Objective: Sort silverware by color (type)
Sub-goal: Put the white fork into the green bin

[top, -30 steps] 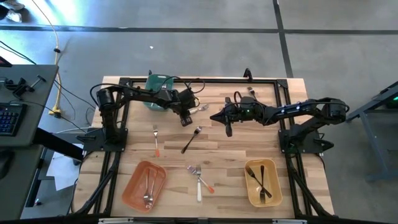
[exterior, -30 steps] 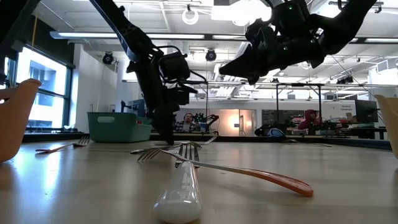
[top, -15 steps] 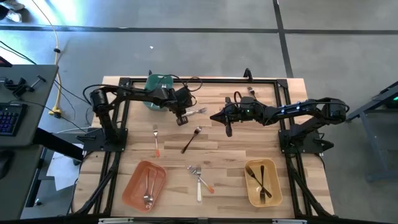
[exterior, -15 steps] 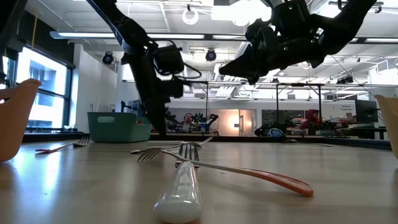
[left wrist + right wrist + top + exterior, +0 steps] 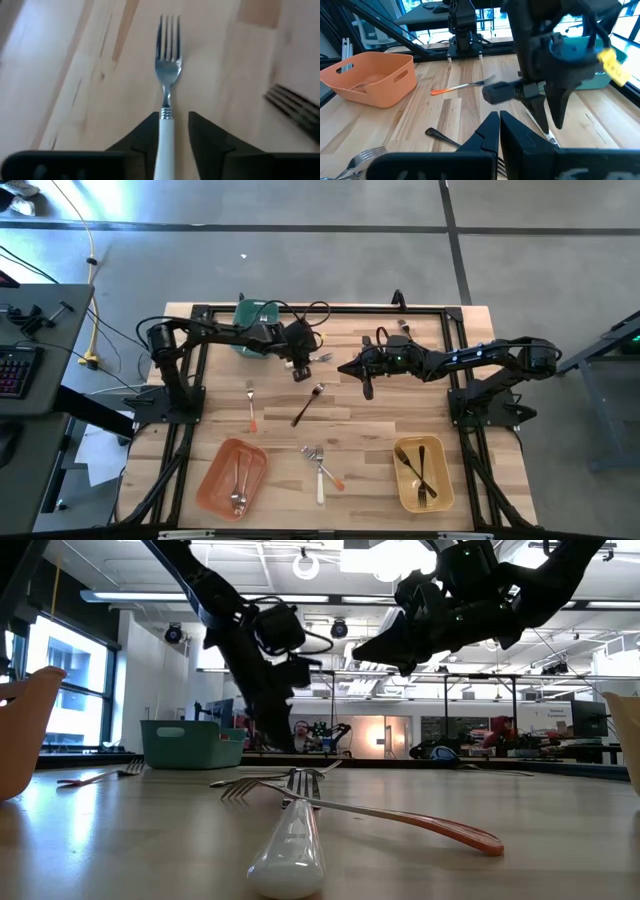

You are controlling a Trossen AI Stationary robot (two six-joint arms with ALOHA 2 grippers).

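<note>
Your left end effector (image 5: 301,370) sits at upper centre of the high view, over the wooden tabletop (image 5: 370,435), just beside the teal plastic bin (image 5: 256,340). In the left wrist view its fingers (image 5: 205,137) stand parted on either side of the white-handled silver fork (image 5: 166,90), whose handle lies in the gap; you cannot tell from these views whether the pads touch it.

Your right end effector (image 5: 366,387) hangs right of centre in the high view, clear of the tabletop, fingers (image 5: 490,131) clenched together on nothing.

Silverware on the tabletop, placed by the high view:
- black-handled utensil (image 5: 308,404), lying diagonally at centre, below the left end effector.
- silver fork with red-orange handle tip (image 5: 250,406), left of centre, lengthwise.
- white-handled fork (image 5: 320,475) and silver fork with red-orange handle (image 5: 330,471), crossed at lower centre.

Silverware in bins:
- orange rectangular plastic bin (image 5: 212,480), lower left of the high view, holds silver utensils (image 5: 238,480).
- yellow rectangular plastic bin (image 5: 445,480), lower right, holds crossed black utensils (image 5: 418,472).
</note>
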